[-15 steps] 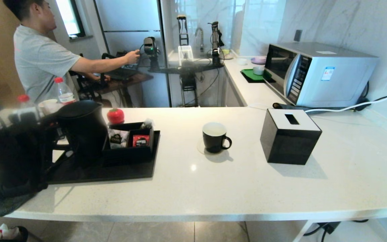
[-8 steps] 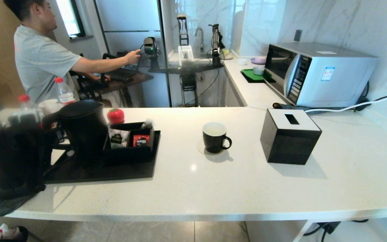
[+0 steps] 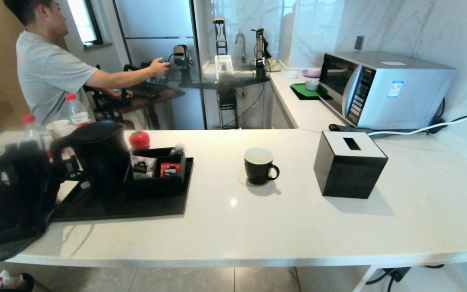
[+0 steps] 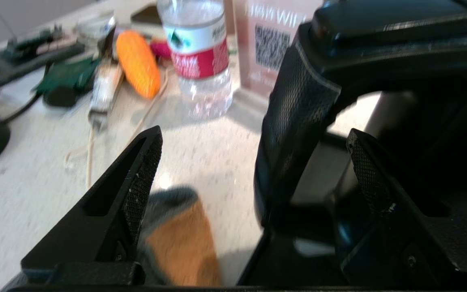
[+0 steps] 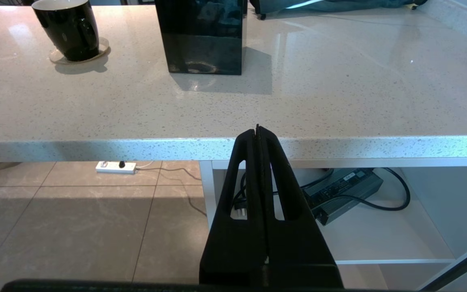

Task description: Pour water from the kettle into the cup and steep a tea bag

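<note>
Worktop [image 3: 258,227] of pale speckled stone, contents listed left to right. Left gripper [image 4: 253,170], jaws wide apart, straddles the textured loop handle [image 4: 294,134] of the large matte black jug-shaped kettle [image 3: 97,156] without gripping it; the handle stands upright between the fingers, its long axis vertical. The kettle sits on a black tray [image 3: 136,205] at the worktop's left end, just beside a black caddy [image 3: 156,178] holding a white sachet and a red sachet. The small black mug with white interior [image 3: 260,165] stands mid-worktop on a coaster, well apart from the kettle, ear handle turned right. Black cube-shaped tissue box [image 3: 349,164] next right. Tea bag not discernible. Right gripper [image 5: 258,132], jaws pressed together, parked in front of the worktop edge; left arm nearer the kettle.
</note>
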